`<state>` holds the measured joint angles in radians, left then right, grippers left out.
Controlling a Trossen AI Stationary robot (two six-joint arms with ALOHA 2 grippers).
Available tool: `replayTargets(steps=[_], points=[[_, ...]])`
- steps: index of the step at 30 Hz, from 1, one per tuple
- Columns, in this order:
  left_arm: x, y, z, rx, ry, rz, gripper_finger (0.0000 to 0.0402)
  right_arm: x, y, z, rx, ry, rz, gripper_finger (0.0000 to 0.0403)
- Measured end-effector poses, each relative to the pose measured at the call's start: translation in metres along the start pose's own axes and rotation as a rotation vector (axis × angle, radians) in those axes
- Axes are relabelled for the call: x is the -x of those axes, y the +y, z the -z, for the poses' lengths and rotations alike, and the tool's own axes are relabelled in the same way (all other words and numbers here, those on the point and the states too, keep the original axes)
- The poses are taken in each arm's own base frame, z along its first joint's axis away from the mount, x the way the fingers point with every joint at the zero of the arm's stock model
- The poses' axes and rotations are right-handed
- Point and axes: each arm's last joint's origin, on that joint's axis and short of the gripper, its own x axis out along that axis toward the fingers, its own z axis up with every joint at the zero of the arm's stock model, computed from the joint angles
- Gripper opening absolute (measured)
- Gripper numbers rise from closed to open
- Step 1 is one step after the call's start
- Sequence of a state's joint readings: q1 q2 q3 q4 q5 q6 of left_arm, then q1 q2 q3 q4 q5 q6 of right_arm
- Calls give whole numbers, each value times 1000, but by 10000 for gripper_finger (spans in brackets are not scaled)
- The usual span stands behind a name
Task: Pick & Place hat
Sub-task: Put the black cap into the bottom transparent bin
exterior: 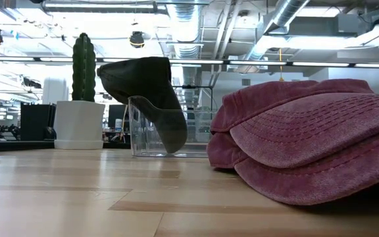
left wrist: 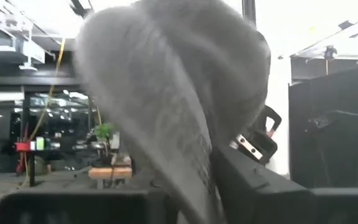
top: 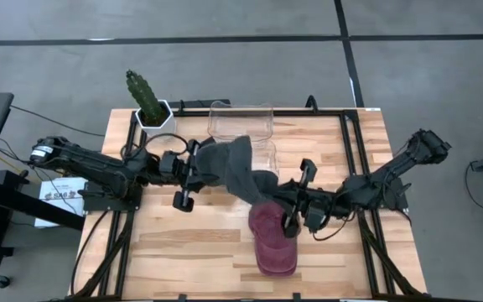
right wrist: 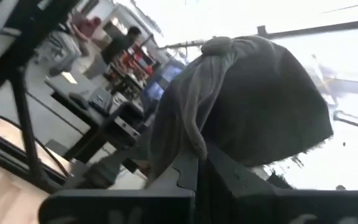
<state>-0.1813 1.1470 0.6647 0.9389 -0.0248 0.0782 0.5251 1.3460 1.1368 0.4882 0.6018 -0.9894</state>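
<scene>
Overhead, grey hat (top: 235, 168) between slightly open left claw (top: 193, 176) and clamped right claw (top: 285, 205); paper label (top: 59, 195) probably unreadable.

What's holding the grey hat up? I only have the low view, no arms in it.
Observer: The right gripper is shut on one end of the grey hat; the right wrist view shows fabric pinched between its fingers.
Operator: Left arm?
Observer: The left gripper is at the hat's opposite end, so the hat spans between the two arms. I can't tell whether it is gripping.
Operator: Is the hat over the clear bin?
Observer: From above it overlaps the nearer clear bin; a second clear bin stands behind it.
Operator: Is the maroon cap clear of the arms?
Observer: No, the right gripper sits over the maroon cap at its back edge.
</scene>
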Motion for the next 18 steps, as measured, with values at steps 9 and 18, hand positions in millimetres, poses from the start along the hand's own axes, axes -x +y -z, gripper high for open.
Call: replayTargets(steps=[9,18], points=[[20,34,-27,-63,28,-137,148,-33,-71,17,-56,212,76,1],[40,65,-25,-104,234,-281,143,-42,-148,32,-154,283,157,0]])
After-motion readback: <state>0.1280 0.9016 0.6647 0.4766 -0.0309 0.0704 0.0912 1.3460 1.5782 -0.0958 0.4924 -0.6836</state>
